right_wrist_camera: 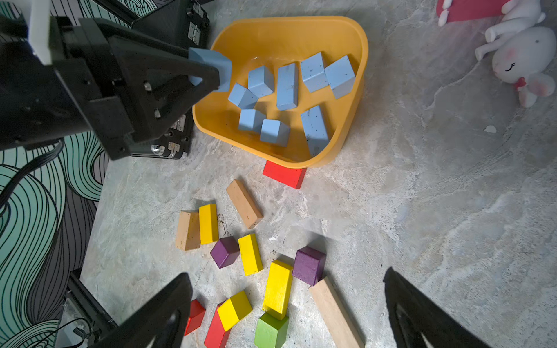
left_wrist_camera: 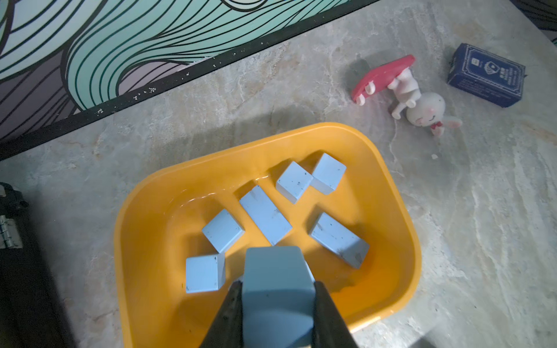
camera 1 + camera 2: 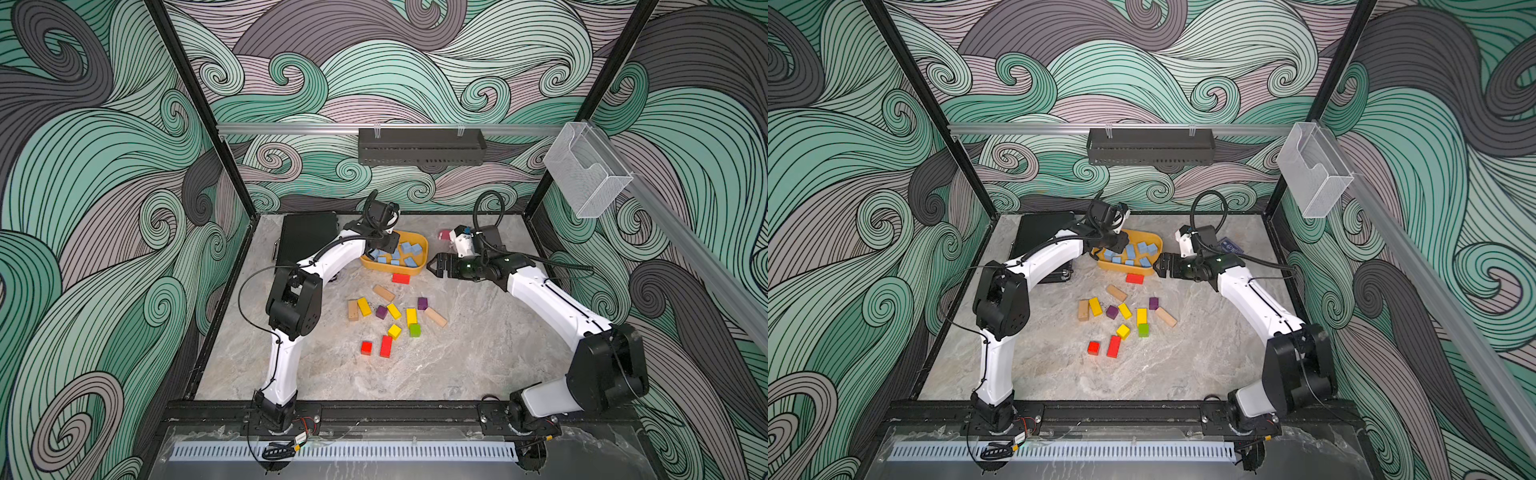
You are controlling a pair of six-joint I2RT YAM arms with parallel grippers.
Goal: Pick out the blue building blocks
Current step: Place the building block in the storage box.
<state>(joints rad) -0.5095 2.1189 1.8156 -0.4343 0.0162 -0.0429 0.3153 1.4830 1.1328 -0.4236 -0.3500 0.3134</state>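
Left wrist view shows the left pincer (image 2: pixel 278 284) clamped on one blue block (image 2: pixel 272 262) over the yellow tray (image 2: pixel 401 235). The other blue building blocks (image 2: pixel 265 214) lie in that tray, just beyond its tips. The right pincer (image 1: pixel 287 274) stands wide apart and empty, beside the tray. A navy packet (image 2: pixel 486 75) bears white print too small to read.

Blue blocks (image 1: pixel 286 87) crowd the floor of the yellow tub (image 1: pixel 360 90), and the left hand (image 2: pixel 277 283), clamped on a further blue block (image 2: pixel 277 265), hangs over its case-side edge. A black case (image 3: pixel 307 237) flanks that side. A red brick (image 1: pixel 281 174) touches the tub's near wall; loose coloured blocks (image 3: pixel 388 316) litter the worktop (image 3: pixel 478 361) farther out on that side. The right hand (image 3: pixel 432 266), jaws wide, stands just beside the tub's other end. Behind the tub the worktop lies bare to the wall.
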